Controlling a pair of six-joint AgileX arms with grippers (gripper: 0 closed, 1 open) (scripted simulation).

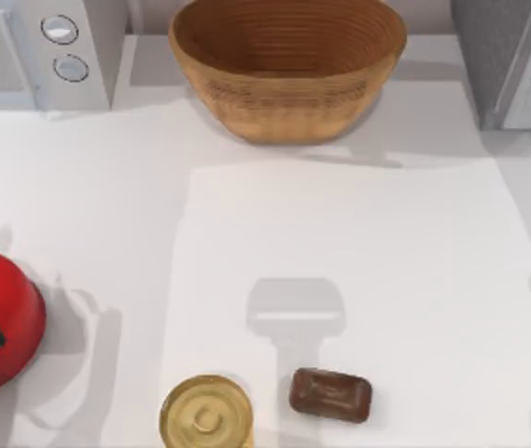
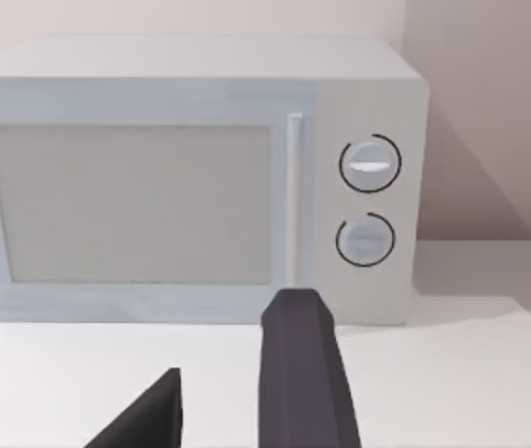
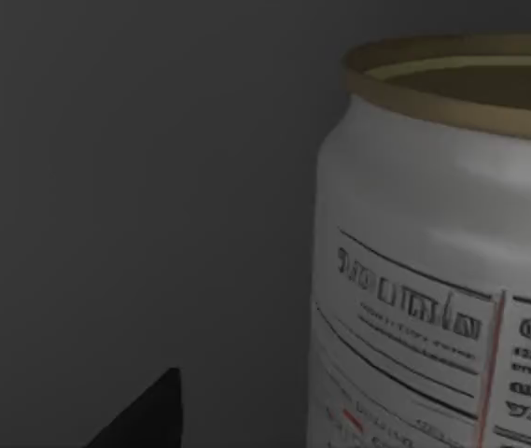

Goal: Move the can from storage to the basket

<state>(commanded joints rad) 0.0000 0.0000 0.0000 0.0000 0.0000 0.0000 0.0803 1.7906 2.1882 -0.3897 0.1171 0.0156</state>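
Note:
The can (image 3: 433, 280) is silver with printed label text and thin red marks. It stands upright against a dark grey wall, close in front of my right gripper (image 3: 237, 392). One dark fingertip (image 3: 144, 420) stands off the can's side with a gap, and nothing is gripped. The can covers the place of the other finger. The tan woven basket (image 1: 288, 112) sits at the table's back middle with nothing showing inside. My left gripper (image 2: 235, 333) hangs open over the table, facing the microwave (image 2: 190, 177).
A white microwave (image 1: 50, 47) fills the back left corner and a grey cabinet (image 1: 508, 56) the back right. A red rounded object (image 1: 4, 327) with a black top sits at the left edge. A gold round-lidded tin (image 1: 205, 413) and a brown bar (image 1: 330, 394) lie near the front.

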